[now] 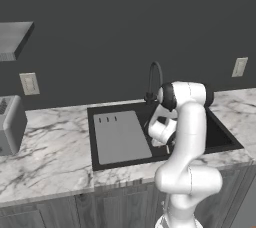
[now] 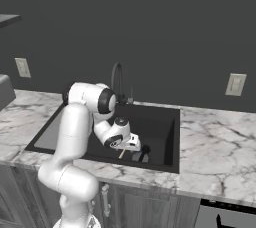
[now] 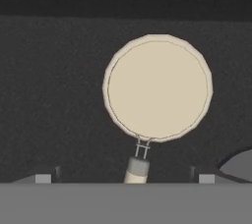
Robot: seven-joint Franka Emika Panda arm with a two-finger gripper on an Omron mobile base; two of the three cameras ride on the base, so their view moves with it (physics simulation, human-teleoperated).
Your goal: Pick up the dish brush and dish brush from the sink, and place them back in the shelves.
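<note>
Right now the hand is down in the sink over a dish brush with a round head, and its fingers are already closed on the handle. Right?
Not quite. The hand is in the sink over the round-headed dish brush, but it is open. The hand view shows its fingers wide apart on either side of the handle, not touching it.

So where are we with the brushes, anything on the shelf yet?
Nothing looks placed yet: the shelves look bare. In hand: the open gripper is down in the sink, jaws either side of a round-headed dish brush but not closed on it. Left: grasping it, shelving it, then the second brush.
</note>
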